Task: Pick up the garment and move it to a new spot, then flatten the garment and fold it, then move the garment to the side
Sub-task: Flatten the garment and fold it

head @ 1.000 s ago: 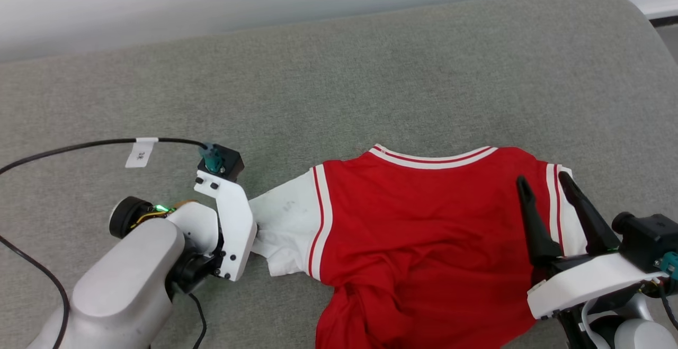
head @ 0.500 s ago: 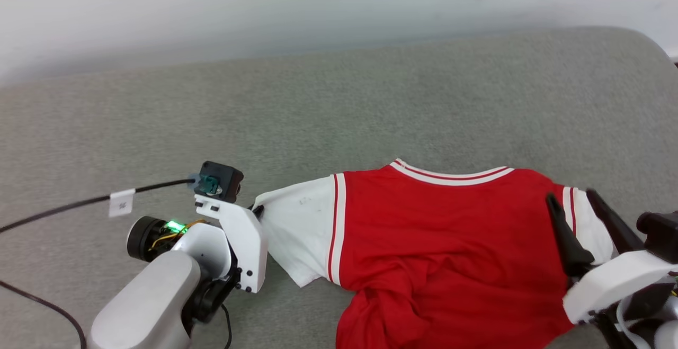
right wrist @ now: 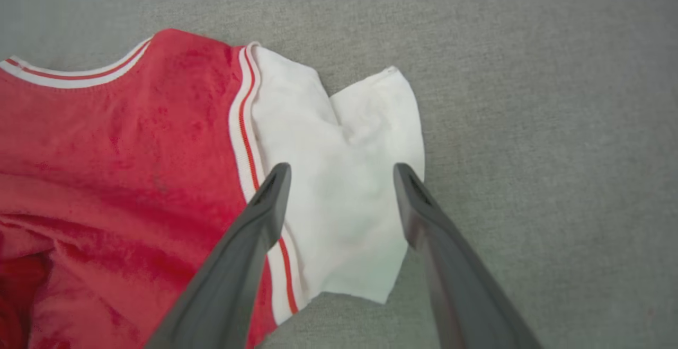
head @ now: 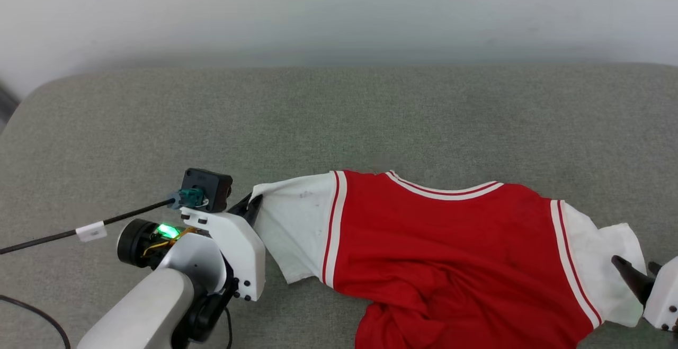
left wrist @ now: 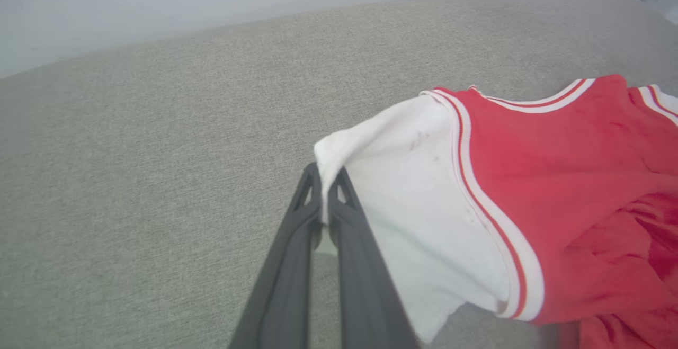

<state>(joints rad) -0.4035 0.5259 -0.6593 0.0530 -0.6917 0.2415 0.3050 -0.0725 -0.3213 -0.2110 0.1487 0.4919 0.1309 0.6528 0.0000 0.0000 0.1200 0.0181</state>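
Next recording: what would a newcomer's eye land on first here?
A red jersey shirt with white short sleeves lies spread on the grey fabric-covered surface, its lower part bunched. The left gripper is shut on the edge of one white sleeve; the right gripper hangs open over the other sleeve.

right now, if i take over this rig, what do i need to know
Left pincer: shut on the edge of one white sleeve.
Right pincer: open over the other white sleeve, not closed on it.
Garment: on the grey cushion, plain red side up, lower part bunched.
Done: one sleeve gripped.
Left: grip the second sleeve, lift and move the garment, flatten, fold, set aside.
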